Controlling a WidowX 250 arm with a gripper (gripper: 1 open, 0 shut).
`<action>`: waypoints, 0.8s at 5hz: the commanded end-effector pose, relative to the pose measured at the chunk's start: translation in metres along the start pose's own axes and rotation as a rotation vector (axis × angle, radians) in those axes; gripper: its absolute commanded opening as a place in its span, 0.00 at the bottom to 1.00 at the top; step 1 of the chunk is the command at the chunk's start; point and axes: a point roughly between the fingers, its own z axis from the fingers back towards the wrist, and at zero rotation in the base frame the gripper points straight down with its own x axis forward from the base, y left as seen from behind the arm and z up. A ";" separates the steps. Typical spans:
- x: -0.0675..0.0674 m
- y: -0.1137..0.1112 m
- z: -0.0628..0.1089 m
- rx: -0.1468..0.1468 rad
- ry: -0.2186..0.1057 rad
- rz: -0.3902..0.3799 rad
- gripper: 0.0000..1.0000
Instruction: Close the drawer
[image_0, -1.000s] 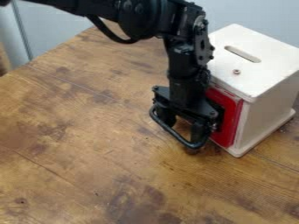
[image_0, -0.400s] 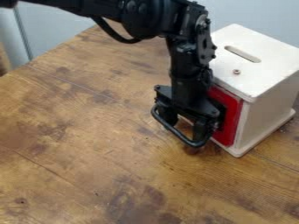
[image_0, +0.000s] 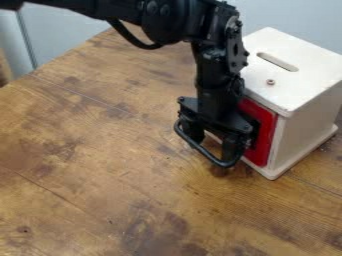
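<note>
One black robot arm (image_0: 214, 50) comes in from the upper left, bends over, and drops straight down in front of the cream wooden casing (image_0: 290, 80)! And down at the bottom, here's the gripper (image_0: 218, 138), black, fingers low, right at the front of the red drawer (image_0: 262, 135). Open or shut? Can't call it from this view; the dark parts overlap, and whether it has hold of anything is impossible to tell.

Now to the drawer itself: it sits in the front opening of the casing, its red showing as an upright strip just to the right of the gripper, the rest hidden behind the arm. Out in front of it, the big black wire loop handle (image_0: 198, 149) slants down across the gripper's lower end, close above the tabletop, and where one black part ends and the other begins is hard to pick out.

Up top on the casing, a long slot (image_0: 279, 62) towards the back and a small reddish round spot (image_0: 270, 82) nearer the front edge. Underneath it all, the brown wood-grain table (image_0: 100, 155), streaked with darker patches, and behind, a pale wall (image_0: 80, 28) up at the left!
</note>
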 end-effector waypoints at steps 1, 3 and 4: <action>-0.011 0.054 -0.025 0.030 0.058 0.246 1.00; -0.010 0.063 -0.015 0.034 0.061 0.281 1.00; -0.007 0.065 -0.003 0.034 0.040 0.286 1.00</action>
